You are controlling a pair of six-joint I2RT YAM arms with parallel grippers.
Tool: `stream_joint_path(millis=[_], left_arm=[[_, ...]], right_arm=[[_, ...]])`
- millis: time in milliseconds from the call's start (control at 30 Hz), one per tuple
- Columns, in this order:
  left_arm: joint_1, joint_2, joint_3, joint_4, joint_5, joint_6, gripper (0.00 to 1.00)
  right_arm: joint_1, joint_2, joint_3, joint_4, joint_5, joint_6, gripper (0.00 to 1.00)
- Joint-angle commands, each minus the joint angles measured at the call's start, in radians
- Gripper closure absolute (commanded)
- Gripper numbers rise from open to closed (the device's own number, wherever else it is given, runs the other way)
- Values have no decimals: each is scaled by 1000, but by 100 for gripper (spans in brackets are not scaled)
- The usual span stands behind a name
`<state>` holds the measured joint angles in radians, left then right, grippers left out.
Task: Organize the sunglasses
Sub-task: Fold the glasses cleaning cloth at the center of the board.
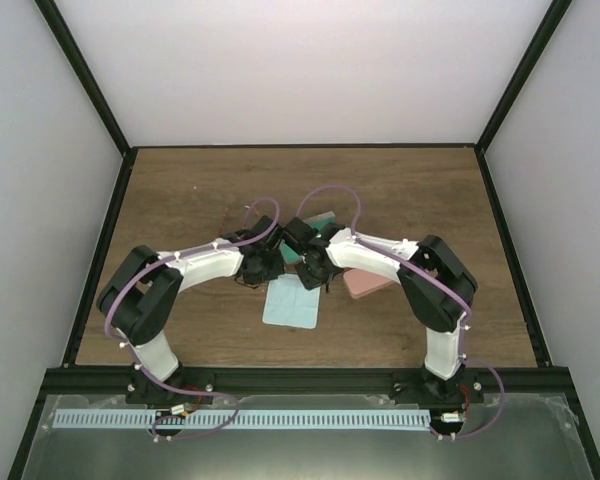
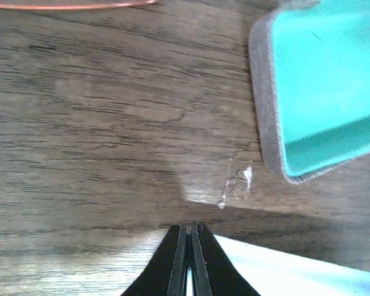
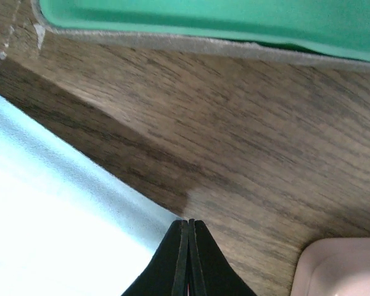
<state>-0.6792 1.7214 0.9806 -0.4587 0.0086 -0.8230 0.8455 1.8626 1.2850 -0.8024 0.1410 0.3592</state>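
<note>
While both arms were hunched over the middle of the table [image 1: 190, 200], pretty much everything sat bunched around the light blue cloth [image 1: 292, 305], so I used that as my reference.

The left gripper [image 2: 186, 229] had its jaws pressed flat together on a corner of the cloth, tips right at the cloth's far edge, over bare wood. Same deal for the right gripper [image 3: 188, 225]: pinched together on another corner, also parked at the cloth's edge.

A grey case with a teal lining [image 2: 320, 80] lay open just beyond the cloth, with a strip of wood between the two. A pink case [image 3: 342, 268] sat near the cloth on the right arm's side. There was also a small whitish fleck [image 2: 235, 184] on the wood between the cloth and the teal case.

As for the sunglasses, I honestly couldn't tell where they were. A thin orange sliver [image 2: 68, 4] showed beyond the cloth at the very top of the left wrist view, but it was too cropped to say what it was.
</note>
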Motion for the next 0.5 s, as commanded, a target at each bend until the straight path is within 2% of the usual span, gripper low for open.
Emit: stream_joint_path(millis=[0,467], left_arm=[[-45,10,-5,-41,-9,-15,96],[-45,-2,-13,-47,-22,-12,96]], right_arm=[[-29,54,123,64,31,-35,99],[-31,70,145,128,2,-109,99]])
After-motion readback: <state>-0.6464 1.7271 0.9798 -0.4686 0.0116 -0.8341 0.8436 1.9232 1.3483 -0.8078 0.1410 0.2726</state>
